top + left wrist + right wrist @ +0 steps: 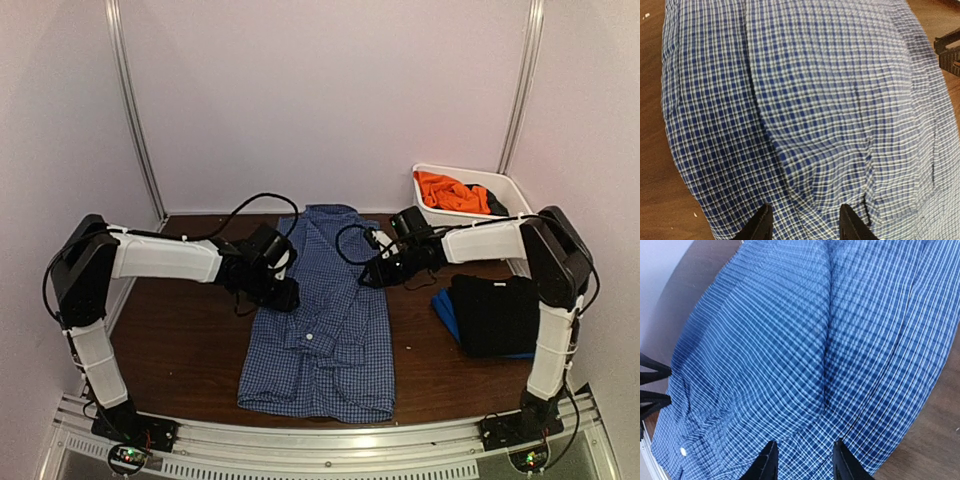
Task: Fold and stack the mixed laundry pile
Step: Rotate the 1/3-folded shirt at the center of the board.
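Checked shirt, long axis near-to-far; left fingers and right fingers apart, empty, over it.

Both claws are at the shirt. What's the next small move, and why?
Probably lower the left claw and right claw to pinch the shirt: both are open over the cloth, holding nothing, and it lies flat at full length.

You see only the fingertips of the left gripper and right gripper — the lower edge cuts off the rest. The checked shirt runs off both wrist views. From above, the blue piece lies mostly under the black garment — and the white tub hides part of the orange T-shirt.
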Tool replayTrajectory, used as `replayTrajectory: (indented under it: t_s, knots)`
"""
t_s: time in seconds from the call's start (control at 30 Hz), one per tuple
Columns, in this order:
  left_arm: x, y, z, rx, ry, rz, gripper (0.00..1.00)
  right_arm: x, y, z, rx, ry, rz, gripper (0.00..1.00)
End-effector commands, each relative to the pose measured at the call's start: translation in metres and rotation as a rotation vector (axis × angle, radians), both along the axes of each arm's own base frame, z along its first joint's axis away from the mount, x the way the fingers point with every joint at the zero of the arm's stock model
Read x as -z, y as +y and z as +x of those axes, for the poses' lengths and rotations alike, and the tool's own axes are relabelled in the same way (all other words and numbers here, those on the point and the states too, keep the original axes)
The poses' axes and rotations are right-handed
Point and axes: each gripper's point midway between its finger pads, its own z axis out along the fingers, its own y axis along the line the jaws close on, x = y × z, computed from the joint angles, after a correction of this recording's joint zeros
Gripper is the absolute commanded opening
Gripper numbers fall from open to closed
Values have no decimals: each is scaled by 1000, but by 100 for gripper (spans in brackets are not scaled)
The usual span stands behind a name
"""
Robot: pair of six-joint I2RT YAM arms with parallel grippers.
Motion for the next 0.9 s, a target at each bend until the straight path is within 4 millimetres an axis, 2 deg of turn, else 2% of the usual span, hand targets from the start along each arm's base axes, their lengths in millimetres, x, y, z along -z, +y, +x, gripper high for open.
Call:
replayTrajectory:
  t_s: [0.0,0.13,0.23,0.33,0.4,0.5,0.53,0.57,0.67,0.73,0.77,0.87]
  knots:
    - [24,17,0,-54,33,13,46,35,-1,1,27,40,-29,37]
    - [44,31,-7,-95,69,27,45,68,-2,9,34,78,-75,36]
    - [54,35,-3,-119,86,1,45,83,-6,27,61,82,-97,34]
    - [59,36,9,-128,102,-29,45,91,-11,48,87,85,-94,34]
    - [60,38,21,-136,99,-45,45,86,-10,62,88,82,-79,34]
    - [48,35,34,-109,63,-43,45,57,1,68,58,57,-22,35]
    - [41,33,35,-97,49,-48,46,43,5,65,44,48,5,36]
    - [32,33,35,-89,32,-59,47,18,9,62,24,24,46,37]
    - [1,35,27,-70,-9,-103,51,-38,11,42,-12,-26,140,42]
    - [-14,40,14,-61,-12,-142,54,-63,4,23,-21,-48,164,45]
    - [-20,42,5,-57,-9,-163,54,-69,-2,15,-16,-50,165,45]
    - [-18,56,-29,-60,31,-181,55,-59,-20,-20,-7,11,136,45]
